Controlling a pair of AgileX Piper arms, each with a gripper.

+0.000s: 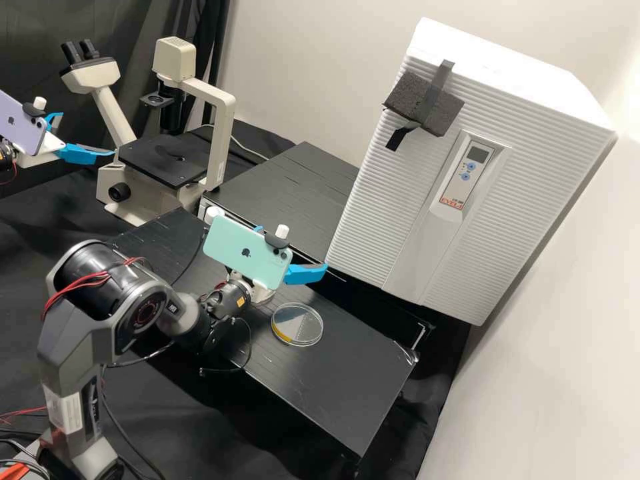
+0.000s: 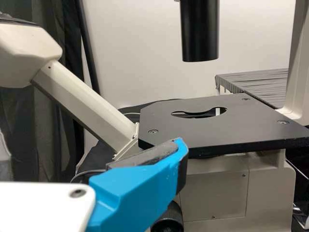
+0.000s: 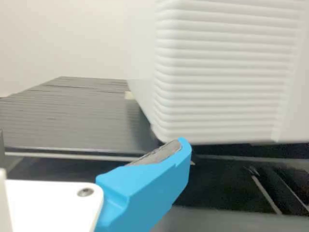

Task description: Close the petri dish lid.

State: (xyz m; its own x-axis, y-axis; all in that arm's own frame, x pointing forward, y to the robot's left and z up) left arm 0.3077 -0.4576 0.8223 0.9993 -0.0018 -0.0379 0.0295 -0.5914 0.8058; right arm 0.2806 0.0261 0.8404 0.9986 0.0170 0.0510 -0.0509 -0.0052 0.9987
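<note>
On the black bench board in the high view lies a clear round petri dish [image 1: 297,325], yellow along its lower left part. Its rims nearly coincide; whether the lid sits fully down I cannot tell. Behind the dish and higher up, my right gripper [image 1: 293,248] is open, partly hidden by its mounted phone. My left gripper [image 1: 87,133] is open at the far left, away from the dish. One blue finger of the left gripper [image 2: 179,151] crosses the left wrist view, its dark pad bare. In the right wrist view the right gripper [image 3: 181,150] has a bare grey pad too.
A microscope [image 1: 150,160] stands at the back left, its black stage [image 2: 222,125] beyond the left finger. A large white ribbed incubator [image 1: 467,167] stands behind the dish on the right. A raised black surface [image 1: 287,193] lies between them.
</note>
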